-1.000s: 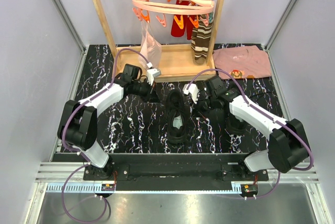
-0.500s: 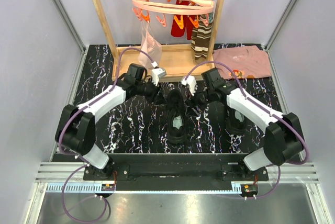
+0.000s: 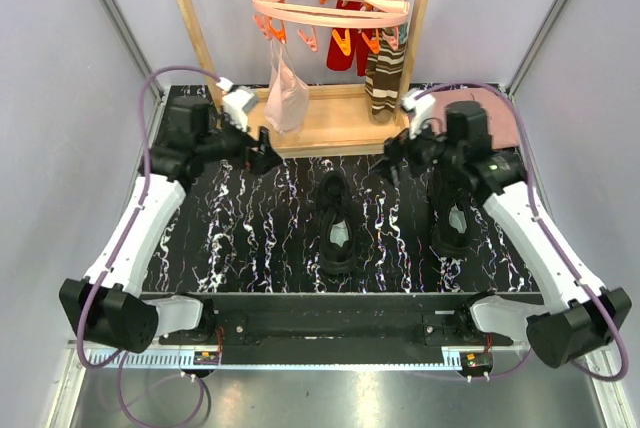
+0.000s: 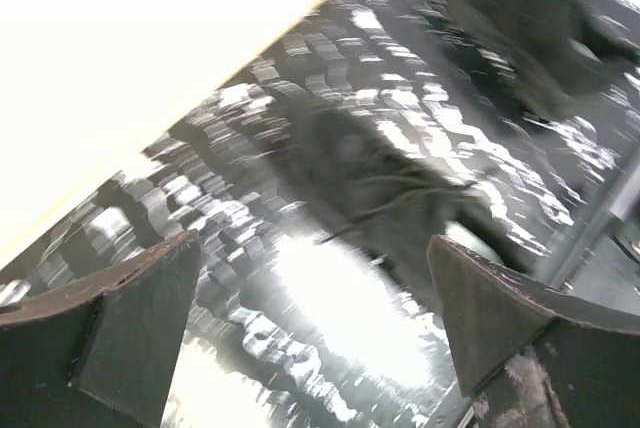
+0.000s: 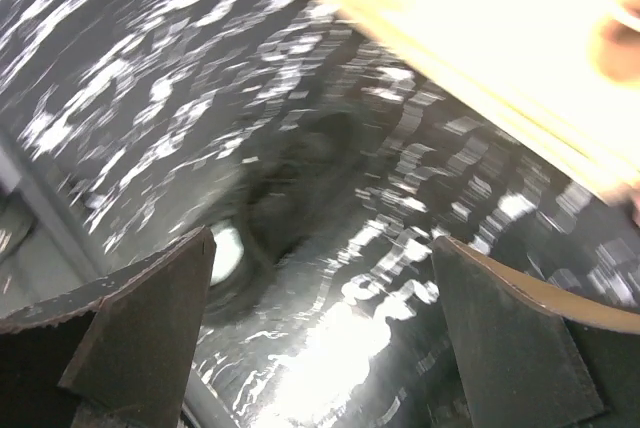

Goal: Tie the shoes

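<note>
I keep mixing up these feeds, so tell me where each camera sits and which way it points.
Top external: fixed above and behind the robot, looking down on the marbled table, middle shoe and wooden rack; left arm and right arm show whole.
Left wrist: on the left arm, aimed down across the table at a blurred shoe; its open fingers frame the bottom.
Right wrist: on the right arm, likewise, blurred shoe between its open fingers.
Shared: both wrist views catch the rack's pale base.

wooden rack (image 3: pixel 330 123), pink clip hanger (image 3: pixel 330 0), striped sock (image 3: pixel 383 83), marbled black table (image 3: pixel 250 238)
</note>
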`<action>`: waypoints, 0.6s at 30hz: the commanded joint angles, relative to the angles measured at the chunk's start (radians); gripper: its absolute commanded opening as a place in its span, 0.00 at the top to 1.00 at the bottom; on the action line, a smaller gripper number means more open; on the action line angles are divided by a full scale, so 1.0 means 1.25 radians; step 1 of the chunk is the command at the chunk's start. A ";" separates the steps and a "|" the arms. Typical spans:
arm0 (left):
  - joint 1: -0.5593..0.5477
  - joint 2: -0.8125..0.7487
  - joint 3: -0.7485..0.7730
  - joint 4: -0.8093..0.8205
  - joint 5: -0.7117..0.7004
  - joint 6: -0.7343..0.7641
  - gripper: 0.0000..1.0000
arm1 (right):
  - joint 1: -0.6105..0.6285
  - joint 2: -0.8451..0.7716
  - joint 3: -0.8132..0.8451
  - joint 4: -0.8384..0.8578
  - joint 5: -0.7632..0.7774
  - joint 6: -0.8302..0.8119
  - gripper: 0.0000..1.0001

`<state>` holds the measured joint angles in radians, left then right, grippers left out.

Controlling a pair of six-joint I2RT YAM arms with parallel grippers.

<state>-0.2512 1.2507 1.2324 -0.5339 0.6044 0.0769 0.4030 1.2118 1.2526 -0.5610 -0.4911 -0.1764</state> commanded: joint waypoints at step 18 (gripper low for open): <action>0.184 -0.091 -0.237 -0.147 -0.245 0.004 0.01 | -0.317 -0.197 -0.274 -0.058 0.036 0.180 0.00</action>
<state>-0.0177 1.1648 0.9623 -0.7956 0.3325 0.0998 0.0204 0.9852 0.9001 -0.6594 -0.4137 0.0246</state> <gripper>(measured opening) 0.987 0.994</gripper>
